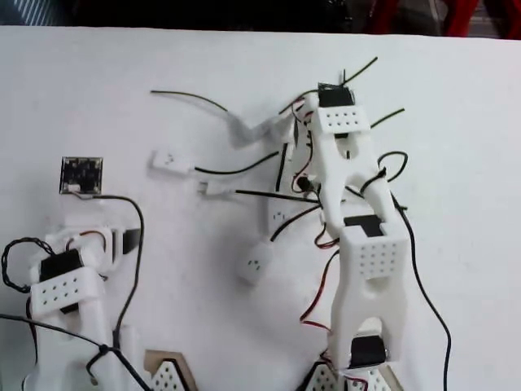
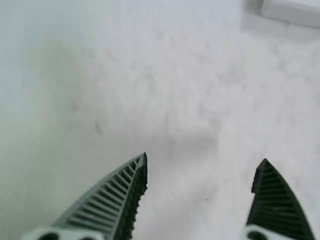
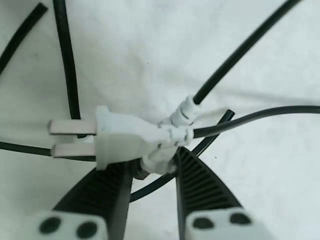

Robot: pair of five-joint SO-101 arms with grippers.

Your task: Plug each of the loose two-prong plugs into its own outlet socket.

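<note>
The left gripper (image 2: 205,160) is held wide open over the bare table (image 2: 125,75), with nothing between its fingers. A white block (image 2: 290,10) is seen ahead of it and off to one side, well apart from the fingertips.

The right gripper (image 3: 152,162) appears to be closed on the rear neck of a white two-prong plug (image 3: 125,137), just where its black cord (image 3: 250,117) leaves. The plug body is carried just beyond the fingertips. Its long axis is laid crosswise to the fingers, and the prongs (image 3: 70,127) are pointed out sideways past one finger, not forward. Other loose cords (image 3: 67,60) are spread on the table beneath.

In the high view a white socket cube (image 1: 259,262) and a second socket (image 1: 278,216) are found back from the right gripper, toward its own arm's base, and well apart from the left arm. The right arm is therefore judged the nearer one. The coming move is judged to hinge on the held plug being drawn back and turned until its prongs face a socket's slots.
</note>
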